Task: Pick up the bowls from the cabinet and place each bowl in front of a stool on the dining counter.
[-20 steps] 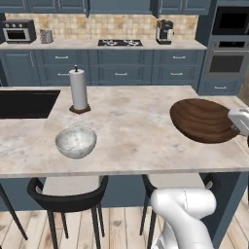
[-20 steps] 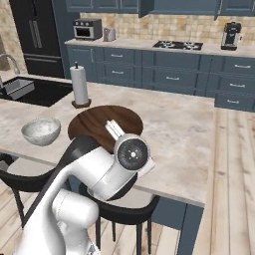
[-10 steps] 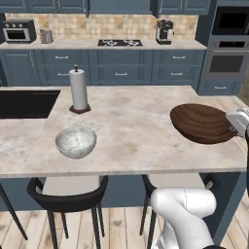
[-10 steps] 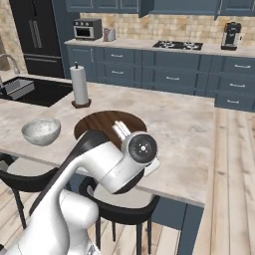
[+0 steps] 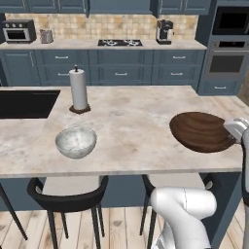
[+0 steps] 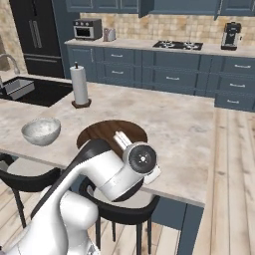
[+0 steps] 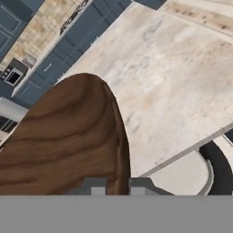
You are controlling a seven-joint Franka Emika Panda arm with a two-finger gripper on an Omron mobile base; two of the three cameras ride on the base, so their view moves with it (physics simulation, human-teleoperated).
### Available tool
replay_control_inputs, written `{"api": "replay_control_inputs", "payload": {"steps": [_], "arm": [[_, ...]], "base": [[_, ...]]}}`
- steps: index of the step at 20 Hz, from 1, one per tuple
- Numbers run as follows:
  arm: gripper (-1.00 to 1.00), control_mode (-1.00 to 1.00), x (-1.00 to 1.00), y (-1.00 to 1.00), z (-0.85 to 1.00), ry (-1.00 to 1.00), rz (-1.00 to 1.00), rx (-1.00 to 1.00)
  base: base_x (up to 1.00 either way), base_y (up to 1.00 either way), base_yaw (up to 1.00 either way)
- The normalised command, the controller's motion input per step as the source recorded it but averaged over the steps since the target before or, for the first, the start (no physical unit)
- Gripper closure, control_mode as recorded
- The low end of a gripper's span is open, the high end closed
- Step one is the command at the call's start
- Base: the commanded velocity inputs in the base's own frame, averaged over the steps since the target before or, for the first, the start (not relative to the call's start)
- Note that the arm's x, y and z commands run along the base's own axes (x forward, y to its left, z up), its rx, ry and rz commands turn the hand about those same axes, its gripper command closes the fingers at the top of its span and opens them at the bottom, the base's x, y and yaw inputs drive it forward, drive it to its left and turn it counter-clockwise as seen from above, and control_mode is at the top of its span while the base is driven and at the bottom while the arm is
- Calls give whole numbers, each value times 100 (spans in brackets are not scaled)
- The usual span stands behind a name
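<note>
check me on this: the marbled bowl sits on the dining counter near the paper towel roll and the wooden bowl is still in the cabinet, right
Not quite. The wooden bowl is over the dining counter, gripped at its rim, as the left base view shows. The marbled bowl does sit near the paper towel roll.

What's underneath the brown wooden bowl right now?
The wooden bowl sits over the dining counter, gripped at its rim by the gripper. Whether its base touches the top is hidden.
</note>
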Motion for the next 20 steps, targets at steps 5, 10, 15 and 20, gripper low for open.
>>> {"api": "replay_control_inputs", "payload": {"steps": [5, 10, 15, 20], "arm": [[100, -100, 16, 0, -27, 2, -14, -1], [100, -100, 27, -13, -19, 9, -9, 0], [100, -100, 22, -23, -21, 7, -2, 0], [100, -100, 17, -26, -24, 2, 0, 0]], "base": [[0, 0, 0], [0, 0, 0], [0, 0, 0], [0, 0, 0]]}}
